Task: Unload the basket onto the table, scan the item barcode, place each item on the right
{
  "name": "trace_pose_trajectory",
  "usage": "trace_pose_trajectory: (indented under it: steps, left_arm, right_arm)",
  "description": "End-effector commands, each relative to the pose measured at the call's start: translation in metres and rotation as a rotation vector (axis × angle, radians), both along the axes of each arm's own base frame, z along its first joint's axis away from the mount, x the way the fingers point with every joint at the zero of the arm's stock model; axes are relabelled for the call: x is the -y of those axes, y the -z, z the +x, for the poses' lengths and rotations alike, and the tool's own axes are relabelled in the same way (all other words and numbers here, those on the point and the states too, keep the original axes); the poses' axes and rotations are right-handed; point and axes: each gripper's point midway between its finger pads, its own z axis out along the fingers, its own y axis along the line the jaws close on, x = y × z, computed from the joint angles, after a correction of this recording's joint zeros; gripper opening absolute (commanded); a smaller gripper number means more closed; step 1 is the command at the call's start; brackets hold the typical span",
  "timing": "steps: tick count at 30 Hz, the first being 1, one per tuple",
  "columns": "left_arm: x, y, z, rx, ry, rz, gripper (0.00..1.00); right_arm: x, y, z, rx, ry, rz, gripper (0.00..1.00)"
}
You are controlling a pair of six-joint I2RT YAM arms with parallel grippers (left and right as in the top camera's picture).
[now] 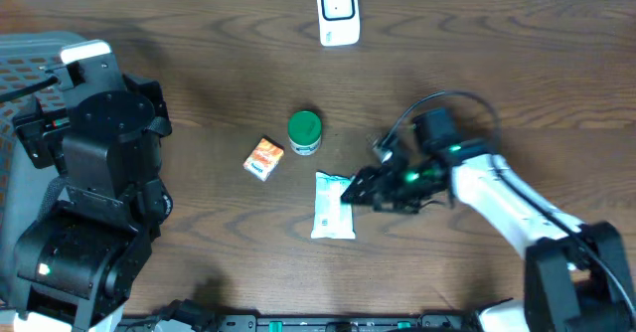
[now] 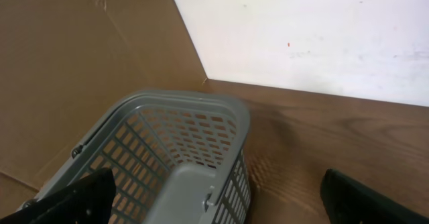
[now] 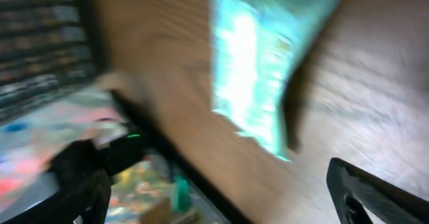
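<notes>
Overhead: right arm [image 1: 492, 188] low, its gripper [image 1: 351, 193] spread wide beside the packet [image 1: 332, 211].

Open surface [image 1: 517, 74] stretches right of the scanner [image 1: 338, 12]. At centre the green-lidded jar [image 1: 305, 131], orange box [image 1: 264, 158] and white packet [image 1: 333, 205] crowd together, leaving only narrow gaps. The grey basket [image 2: 181, 150] blocks the far left.

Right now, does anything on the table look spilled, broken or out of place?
Nothing stands out. The packet lies flat by the right fingers, the orange box sits slightly askew beside the jar, and nothing is spilled. The right wrist view is too blurred to judge damage.
</notes>
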Motion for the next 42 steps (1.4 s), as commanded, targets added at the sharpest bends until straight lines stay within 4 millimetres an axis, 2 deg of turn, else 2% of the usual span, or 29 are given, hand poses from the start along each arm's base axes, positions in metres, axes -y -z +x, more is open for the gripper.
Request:
trace_pose_trajectory:
  steps: [1, 3, 6, 12, 15, 19, 20, 22, 27, 31, 33, 36, 38, 42]
  left_arm:
    - [-0.002, -0.002, -0.001, 0.012, -0.011, -0.01, 0.98]
    - [-0.002, -0.002, -0.001, 0.012, -0.011, -0.011, 0.98]
    - [-0.002, -0.002, -0.001, 0.012, -0.011, -0.01, 0.98]
    - [-0.002, -0.002, -0.001, 0.012, -0.011, -0.01, 0.98]
    - [-0.002, -0.002, -0.001, 0.012, -0.011, -0.01, 0.98]
    - [-0.002, -0.002, -0.001, 0.012, -0.011, -0.011, 0.98]
    - [-0.002, -0.002, -0.001, 0.012, -0.011, -0.01, 0.98]
    - [-0.002, -0.002, -0.001, 0.012, -0.011, -0.01, 0.98]
    - [-0.002, -0.002, -0.001, 0.012, -0.011, -0.011, 0.98]
    - [-0.002, -0.002, -0.001, 0.012, -0.011, -0.011, 0.98]
    - [-0.002, -0.002, -0.001, 0.012, -0.011, -0.01, 0.98]
    - [-0.002, -0.002, -0.001, 0.012, -0.011, -0.01, 0.98]
    - [-0.002, -0.002, -0.001, 0.012, -0.011, -0.01, 0.98]
    - [-0.002, -0.002, -0.001, 0.012, -0.011, -0.01, 0.98]
  right_arm:
    - [0.006, 0.052, -0.003, -0.011, 0.069, -0.316, 0.99]
    - [-0.008, 0.063, 0.002, 0.04, 0.055, -0.341, 0.99]
    - [-0.022, 0.08, -0.005, 0.002, 0.061, -0.358, 0.99]
    - [-0.028, 0.117, -0.01, -0.055, 0.073, -0.42, 0.99]
    - [-0.025, 0.125, -0.01, -0.103, 0.08, -0.424, 0.78]
    - [-0.017, 0.128, -0.006, -0.129, 0.113, -0.433, 0.34]
    - [-0.017, 0.128, -0.005, -0.126, 0.114, -0.431, 0.26]
    - [-0.018, 0.128, -0.004, -0.121, 0.114, -0.428, 0.02]
    - [-0.028, 0.124, -0.001, -0.078, 0.062, -0.368, 0.01]
    - [-0.041, 0.113, 0.003, -0.035, 0.005, -0.268, 0.01]
    - [-0.049, 0.099, 0.002, -0.027, -0.036, -0.179, 0.01]
    - [-0.06, 0.063, 0.004, 0.012, -0.119, 0.028, 0.01]
    - [-0.058, 0.044, 0.009, 0.049, -0.141, 0.12, 0.01]
    - [-0.049, 0.024, 0.019, 0.068, -0.138, 0.246, 0.01]
